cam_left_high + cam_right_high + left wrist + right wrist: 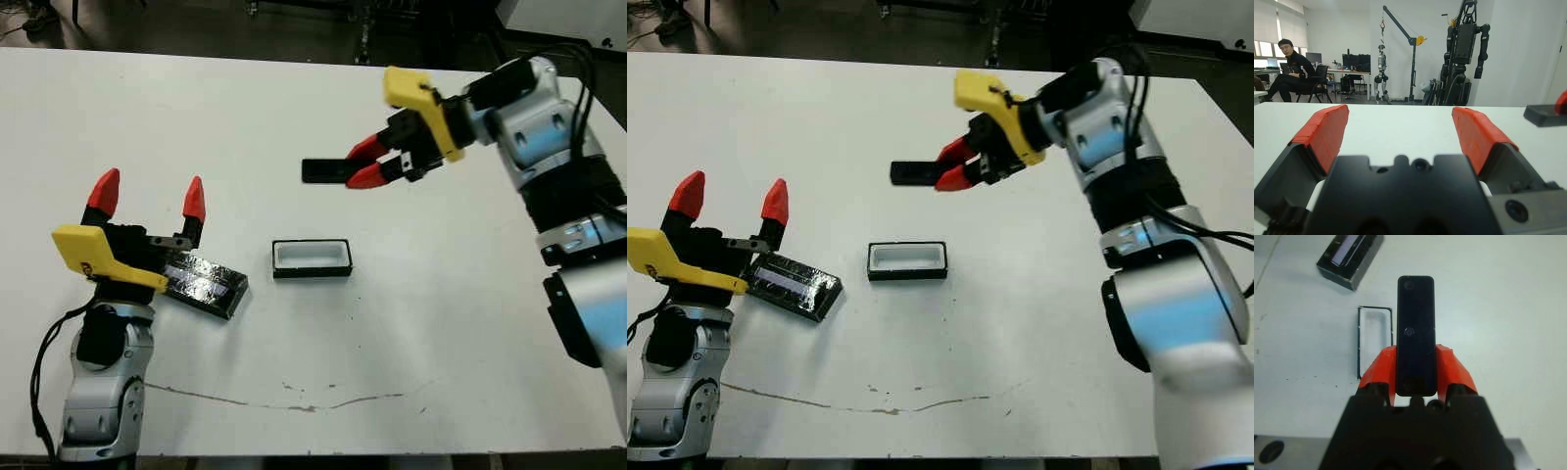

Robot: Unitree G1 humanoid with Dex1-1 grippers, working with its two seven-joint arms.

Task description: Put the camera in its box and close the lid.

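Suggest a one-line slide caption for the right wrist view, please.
Right tool holds the camera above the table, with the open box and lid beyond.

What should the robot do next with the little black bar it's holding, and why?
Probably lower it toward the box. The right gripper is shut on the camera, held in the air beyond the box, which sits open and empty. The lid lies by the open left gripper.

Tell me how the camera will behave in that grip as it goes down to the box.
The camera looks stiff, jutting straight beyond the right gripper. Held only at one end, its glossy faces might slip or pivot. Flat-sided, it should lie still in the box, not roll.
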